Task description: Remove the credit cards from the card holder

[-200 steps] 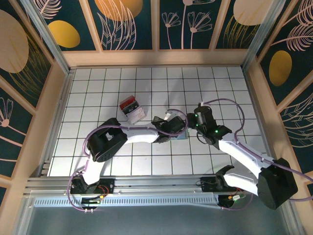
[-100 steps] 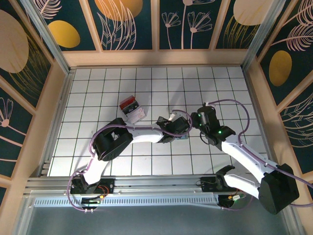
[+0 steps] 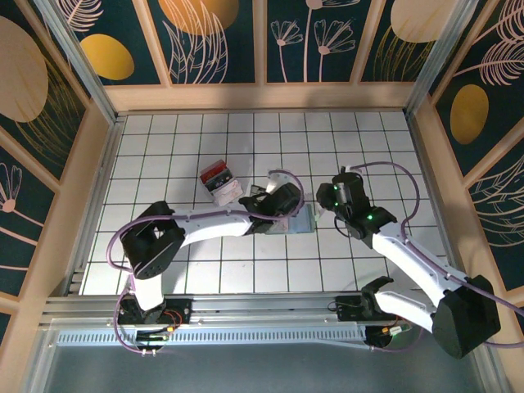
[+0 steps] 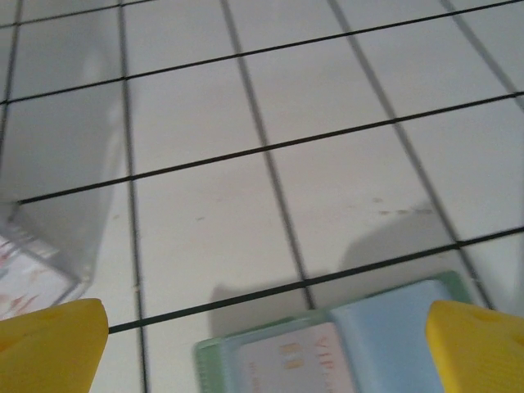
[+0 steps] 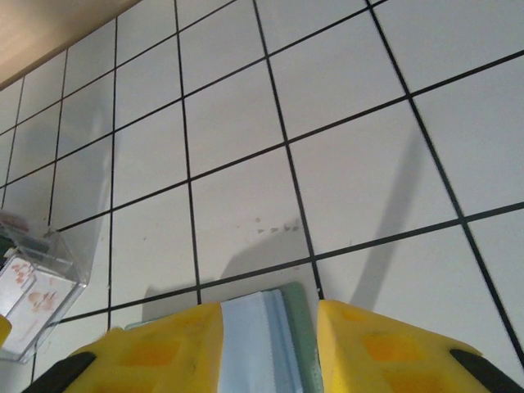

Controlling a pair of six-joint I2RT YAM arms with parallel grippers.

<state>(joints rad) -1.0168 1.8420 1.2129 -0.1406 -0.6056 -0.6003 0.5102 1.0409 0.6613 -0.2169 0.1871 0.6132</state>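
1. Where the two arms meet at mid-table, your left gripper (image 4: pixel 266 340) has its yellow fingers spread wide, one at each lower corner of its wrist view, and they hold nothing.
2. Below and between those fingers the card holder (image 4: pixel 385 327) lies flat on the tiles, with a pale green rim and a light blue panel. A whitish credit card (image 4: pixel 282 360) with pinkish print sits in its left pocket, not drawn out.
3. Your right gripper (image 5: pixel 270 352) has its fingers a narrow gap apart over the holder's far edge, and the blue panel shows in that gap. They do not pinch it but only hang over it.
4. The table (image 3: pixel 368 147) is white, ruled into squares by thin black lines, with a few faint scuffs and the arms' soft shadows.
5. A clear box (image 3: pixel 221 182) with red-and-white contents stands on the tiles to the left of the holder, apart from it and close to the left arm's wrist.
6. A pale wooden rim (image 3: pixel 262 97) encloses the table on three sides. Above it rise dark teal panels (image 3: pixel 221 41) with line-drawn flowers and golden ovals. An aluminium rail (image 3: pixel 246 315) carries both arm bases at the near edge.
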